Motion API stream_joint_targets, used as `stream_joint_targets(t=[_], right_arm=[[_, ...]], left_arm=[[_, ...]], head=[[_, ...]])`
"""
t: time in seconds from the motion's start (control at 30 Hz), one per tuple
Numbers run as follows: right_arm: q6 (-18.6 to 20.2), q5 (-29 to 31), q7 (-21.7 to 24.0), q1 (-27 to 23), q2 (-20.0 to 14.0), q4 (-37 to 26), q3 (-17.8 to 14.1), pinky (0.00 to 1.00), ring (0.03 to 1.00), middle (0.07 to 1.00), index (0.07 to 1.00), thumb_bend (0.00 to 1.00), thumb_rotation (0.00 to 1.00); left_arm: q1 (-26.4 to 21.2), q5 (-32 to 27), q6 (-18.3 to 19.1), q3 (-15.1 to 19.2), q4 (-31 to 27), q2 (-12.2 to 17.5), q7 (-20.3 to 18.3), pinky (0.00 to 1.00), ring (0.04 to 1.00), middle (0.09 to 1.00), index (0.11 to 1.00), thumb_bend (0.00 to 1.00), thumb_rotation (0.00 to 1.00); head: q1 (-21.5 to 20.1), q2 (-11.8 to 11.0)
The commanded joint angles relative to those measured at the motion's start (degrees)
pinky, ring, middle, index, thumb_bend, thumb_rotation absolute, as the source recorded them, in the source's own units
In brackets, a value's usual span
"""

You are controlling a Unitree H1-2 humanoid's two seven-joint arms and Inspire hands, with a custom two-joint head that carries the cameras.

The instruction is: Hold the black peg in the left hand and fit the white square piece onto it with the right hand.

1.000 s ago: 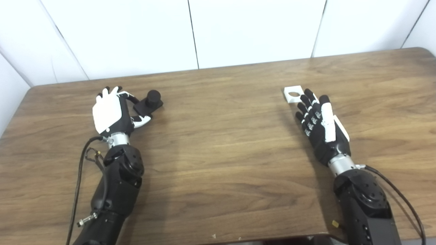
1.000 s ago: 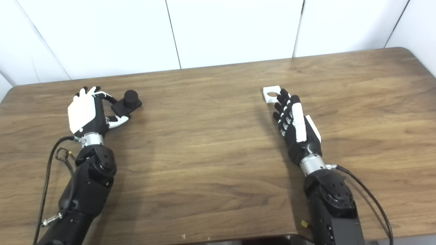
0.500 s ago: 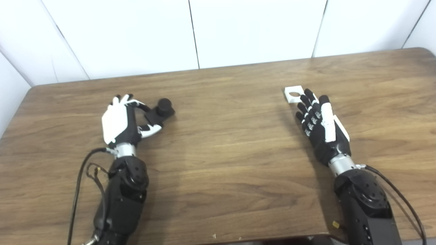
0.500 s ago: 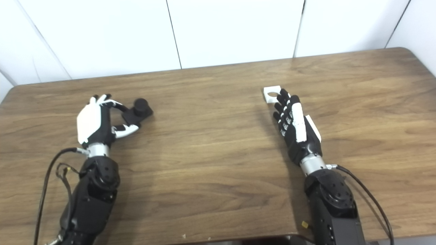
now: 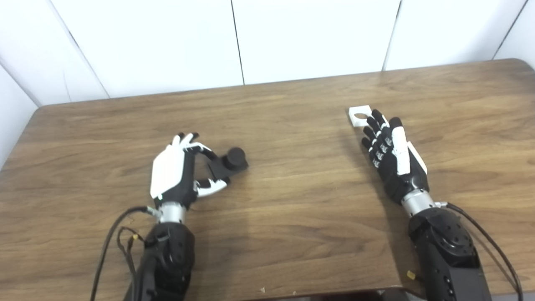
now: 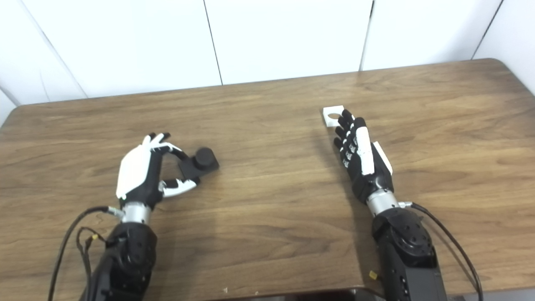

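Two hands work over the wooden table (image 5: 292, 217), and both arms enter from the near edge. The left hand (image 5: 173, 175) is closer to the camera; its white back faces up and left, and its fingers (image 5: 199, 147) and thumb curl around the flat base of the black peg (image 5: 229, 161), so the hand grips the peg. The round post of the peg stands up just beyond the fingertips, on their right side, and a shadow lies on the wood under it. A thin cable hangs in a loop beside the left forearm. The right hand (image 5: 393, 156) is farther back on the other side, well apart from the left one. Its fingers (image 5: 376, 133) are stretched out almost straight and a little apart, and they hold nothing. The white square piece (image 5: 359, 115), with a round hole in the middle, lies flat on the table right at the tips of these fingers, on their far left side; whether the fingertips touch it, I cannot tell.
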Motion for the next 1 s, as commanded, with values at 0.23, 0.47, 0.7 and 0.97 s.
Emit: stream_joint_targets(t=[0.23, 0.47, 0.7, 0.97], right_arm=[[-0.4, 0.4, 0.3, -2.4, -0.3, -1.1, 0.2, 1.00, 1.000, 1.000, 0.997, 0.54, 1.00], [0.3, 0.2, 0.1, -2.7, -0.5, -1.6, 0.4, 1.00, 1.000, 1.000, 1.000, 0.54, 1.00], [0.8, 0.0, -0.3, -3.0, 0.1, -1.8, 0.5, 1.00, 1.000, 1.000, 0.999, 0.54, 1.00], [1.2, -0.3, -0.8, -3.0, 0.7, -2.1, 0.6, 1.00, 1.000, 1.000, 1.000, 0.54, 1.00]], left_arm=[[6.4, 4.1, -5.0, -2.3, -8.1, 0.0, -0.1, 0.99, 0.991, 0.922, 0.491, 0.50, 0.08], [11.0, 5.1, -7.6, -4.4, -12.0, -0.8, -1.8, 0.99, 0.984, 0.921, 0.491, 0.50, 0.08], [14.2, 5.2, -10.0, -6.1, -14.0, -2.5, -3.8, 0.99, 0.982, 0.920, 0.491, 0.50, 0.08], [15.3, 5.8, -11.6, -6.5, -13.8, -3.2, -4.4, 0.97, 0.973, 0.914, 0.490, 0.50, 0.08]], head=[[-0.2, 0.2], [-0.5, 0.6], [-0.9, 0.8], [-1.2, 1.1]])
